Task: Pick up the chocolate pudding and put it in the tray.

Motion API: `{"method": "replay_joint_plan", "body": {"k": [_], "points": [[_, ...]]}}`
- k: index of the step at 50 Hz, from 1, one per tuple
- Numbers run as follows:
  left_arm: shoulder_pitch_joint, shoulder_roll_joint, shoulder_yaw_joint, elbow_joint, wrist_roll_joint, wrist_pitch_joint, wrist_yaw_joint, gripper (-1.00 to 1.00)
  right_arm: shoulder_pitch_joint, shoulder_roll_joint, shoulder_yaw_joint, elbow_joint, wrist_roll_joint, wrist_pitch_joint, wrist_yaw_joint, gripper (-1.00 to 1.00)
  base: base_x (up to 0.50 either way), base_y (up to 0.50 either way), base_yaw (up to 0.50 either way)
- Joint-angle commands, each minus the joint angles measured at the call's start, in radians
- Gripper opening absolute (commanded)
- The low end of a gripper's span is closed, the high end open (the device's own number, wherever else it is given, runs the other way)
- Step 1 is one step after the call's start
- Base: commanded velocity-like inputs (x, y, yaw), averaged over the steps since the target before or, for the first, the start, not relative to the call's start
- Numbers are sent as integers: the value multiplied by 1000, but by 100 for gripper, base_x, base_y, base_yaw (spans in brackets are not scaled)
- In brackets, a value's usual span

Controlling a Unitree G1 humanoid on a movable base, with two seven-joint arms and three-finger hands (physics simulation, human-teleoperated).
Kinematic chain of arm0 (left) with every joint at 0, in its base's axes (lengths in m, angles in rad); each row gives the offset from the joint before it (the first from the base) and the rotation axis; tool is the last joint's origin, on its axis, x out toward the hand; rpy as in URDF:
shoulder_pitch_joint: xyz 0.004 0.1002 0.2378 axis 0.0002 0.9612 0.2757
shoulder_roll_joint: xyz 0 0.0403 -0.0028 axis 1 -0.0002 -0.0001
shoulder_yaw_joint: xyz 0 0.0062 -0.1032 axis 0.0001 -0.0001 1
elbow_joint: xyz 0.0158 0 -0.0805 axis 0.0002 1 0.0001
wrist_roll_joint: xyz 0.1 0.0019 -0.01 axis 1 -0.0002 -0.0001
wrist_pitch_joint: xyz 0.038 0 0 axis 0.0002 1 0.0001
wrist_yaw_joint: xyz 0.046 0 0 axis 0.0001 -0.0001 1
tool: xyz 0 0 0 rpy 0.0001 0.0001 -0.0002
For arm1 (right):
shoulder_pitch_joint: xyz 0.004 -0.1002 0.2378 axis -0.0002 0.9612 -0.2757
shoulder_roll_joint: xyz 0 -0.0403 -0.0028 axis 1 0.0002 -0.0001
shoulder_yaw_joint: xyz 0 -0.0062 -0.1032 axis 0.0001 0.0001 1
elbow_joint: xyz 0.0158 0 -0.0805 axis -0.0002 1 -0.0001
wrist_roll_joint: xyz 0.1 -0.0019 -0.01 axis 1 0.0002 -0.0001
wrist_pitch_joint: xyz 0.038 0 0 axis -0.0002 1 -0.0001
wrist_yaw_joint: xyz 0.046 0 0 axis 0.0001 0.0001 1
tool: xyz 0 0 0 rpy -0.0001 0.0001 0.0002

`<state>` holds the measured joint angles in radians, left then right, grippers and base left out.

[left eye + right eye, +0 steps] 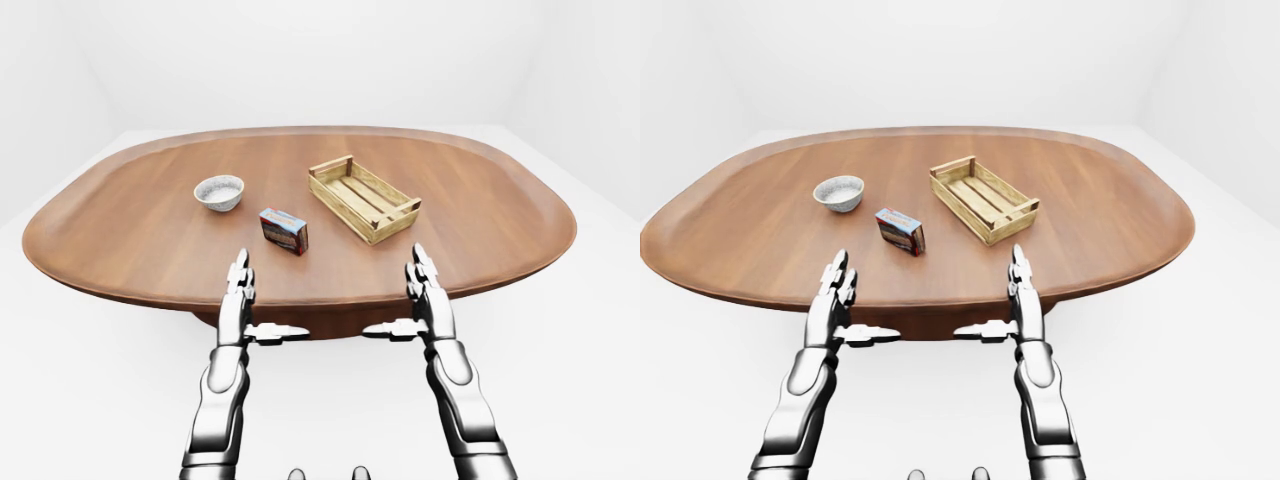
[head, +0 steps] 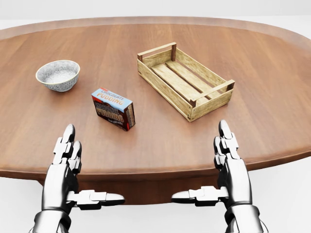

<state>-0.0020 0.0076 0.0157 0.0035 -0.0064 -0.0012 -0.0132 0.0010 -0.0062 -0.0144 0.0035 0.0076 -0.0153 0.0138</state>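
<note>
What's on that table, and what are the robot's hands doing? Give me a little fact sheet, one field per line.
surface: oval wooden table
pudding: chocolate pudding box, standing on the table between bowl and tray
tray: slatted wooden tray, empty, to the right of the box in the head view
bowl: speckled bowl, to the left of the box
left robot hand: open, at the table's near edge, holding nothing
right robot hand: open, at the near edge, holding nothing
task state: box not yet picked up
</note>
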Motion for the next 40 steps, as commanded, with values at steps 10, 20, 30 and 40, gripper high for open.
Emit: {"method": "replay_joint_plan", "body": {"k": [10, 20, 30, 40], "points": [[-9, 13, 26, 20, -7, -19, -14, 100, 5, -10, -22, -19, 16, -36, 23, 100, 0, 0, 0], [-10, 12, 24, 18, -5, -12, -13, 100, 6, -11, -27, -28, 24, -38, 25, 100, 0, 0, 0], [-6, 12, 23, 14, -5, -11, -12, 100, 11, -11, -18, -31, 4, -44, 25, 100, 0, 6, 0], [-13, 13, 27, 33, -6, -23, -14, 100, 8, -10, -19, -21, 2, -49, 25, 100, 0, 30, 0]]}}
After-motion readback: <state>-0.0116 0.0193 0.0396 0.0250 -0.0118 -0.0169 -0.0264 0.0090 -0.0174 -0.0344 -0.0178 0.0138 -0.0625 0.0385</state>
